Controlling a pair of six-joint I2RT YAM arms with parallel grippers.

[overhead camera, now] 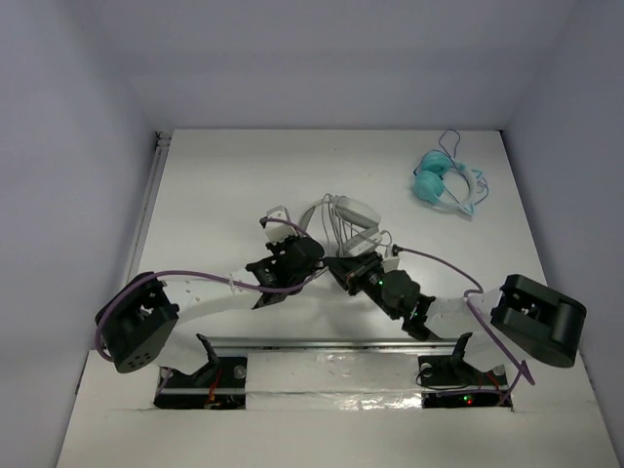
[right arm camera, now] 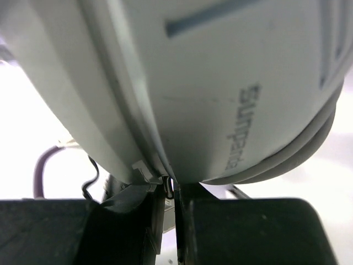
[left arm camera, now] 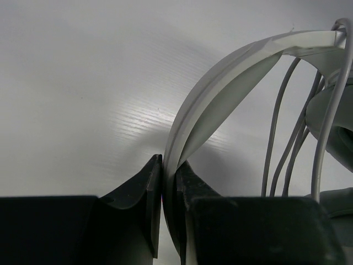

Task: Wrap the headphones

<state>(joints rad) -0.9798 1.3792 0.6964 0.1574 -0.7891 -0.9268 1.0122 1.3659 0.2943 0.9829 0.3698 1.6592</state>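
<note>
The white headphones (overhead camera: 347,220) are held up over the middle of the table, with loops of thin grey cable (left arm camera: 274,144) hanging beside the headband (left arm camera: 220,88). My left gripper (overhead camera: 308,248) is shut on the headband's edge, which rises from between its jaws (left arm camera: 169,175) and arcs to the right. My right gripper (overhead camera: 343,265) is pressed against the underside of an ear cup (right arm camera: 220,77) that fills its view. Cable turns (right arm camera: 292,152) run round that cup. The right jaws (right arm camera: 172,193) stand a thin slit apart with a dark thin strand caught at their tips.
Small teal headphones (overhead camera: 435,183) with a blue cord lie at the back right. A metal rail (overhead camera: 331,343) runs along the near edge between the arm bases. White walls close in the table at left, right and back.
</note>
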